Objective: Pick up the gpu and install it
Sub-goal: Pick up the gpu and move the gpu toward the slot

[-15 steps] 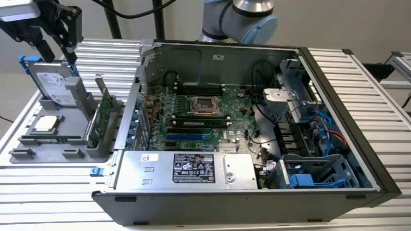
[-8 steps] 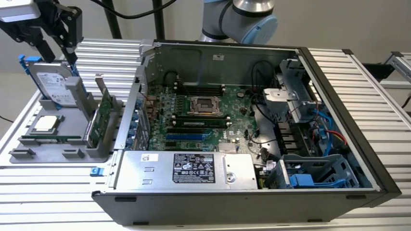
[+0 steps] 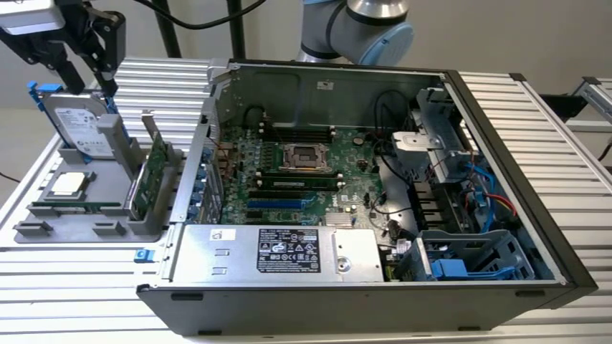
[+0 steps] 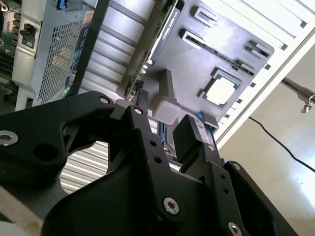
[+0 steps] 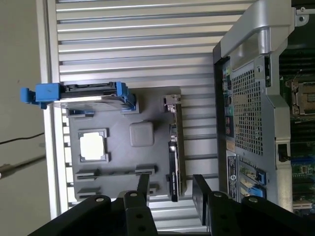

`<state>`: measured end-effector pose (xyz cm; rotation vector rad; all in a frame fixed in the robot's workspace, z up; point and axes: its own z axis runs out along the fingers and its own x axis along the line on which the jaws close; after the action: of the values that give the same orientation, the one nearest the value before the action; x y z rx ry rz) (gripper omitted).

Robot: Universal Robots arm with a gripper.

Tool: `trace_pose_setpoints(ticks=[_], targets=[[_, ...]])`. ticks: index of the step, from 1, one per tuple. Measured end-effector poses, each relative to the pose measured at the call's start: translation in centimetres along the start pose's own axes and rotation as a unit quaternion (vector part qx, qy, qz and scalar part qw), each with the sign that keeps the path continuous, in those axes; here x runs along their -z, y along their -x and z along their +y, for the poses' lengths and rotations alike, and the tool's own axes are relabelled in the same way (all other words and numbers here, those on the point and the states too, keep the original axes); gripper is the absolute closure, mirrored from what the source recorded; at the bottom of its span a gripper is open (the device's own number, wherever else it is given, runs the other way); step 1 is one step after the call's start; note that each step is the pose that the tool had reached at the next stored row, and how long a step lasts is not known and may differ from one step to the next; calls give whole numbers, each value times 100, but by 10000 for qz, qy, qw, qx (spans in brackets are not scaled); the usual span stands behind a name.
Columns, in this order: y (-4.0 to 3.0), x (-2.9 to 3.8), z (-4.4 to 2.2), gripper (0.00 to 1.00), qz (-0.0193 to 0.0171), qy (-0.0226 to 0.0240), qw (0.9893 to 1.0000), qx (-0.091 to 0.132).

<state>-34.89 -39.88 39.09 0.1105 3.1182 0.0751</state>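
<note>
Exterior view: gripper over grey tray, fingers apart, empty; gpu upright in tray slot; power supply carries printed label.

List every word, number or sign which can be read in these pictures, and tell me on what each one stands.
No text can be read with certainty.
Large label on the power supply: print too small to read.
Label on the hard drive: too blurred.
Sticker on the inner wall of the case: too small.
White print along the edge of the gpu: blurred.
</note>
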Motion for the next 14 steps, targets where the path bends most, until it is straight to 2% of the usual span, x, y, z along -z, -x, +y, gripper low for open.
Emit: trace_pose_setpoints(ticks=[14], targets=[[23,-24,1,0,0,0,10000,0]])
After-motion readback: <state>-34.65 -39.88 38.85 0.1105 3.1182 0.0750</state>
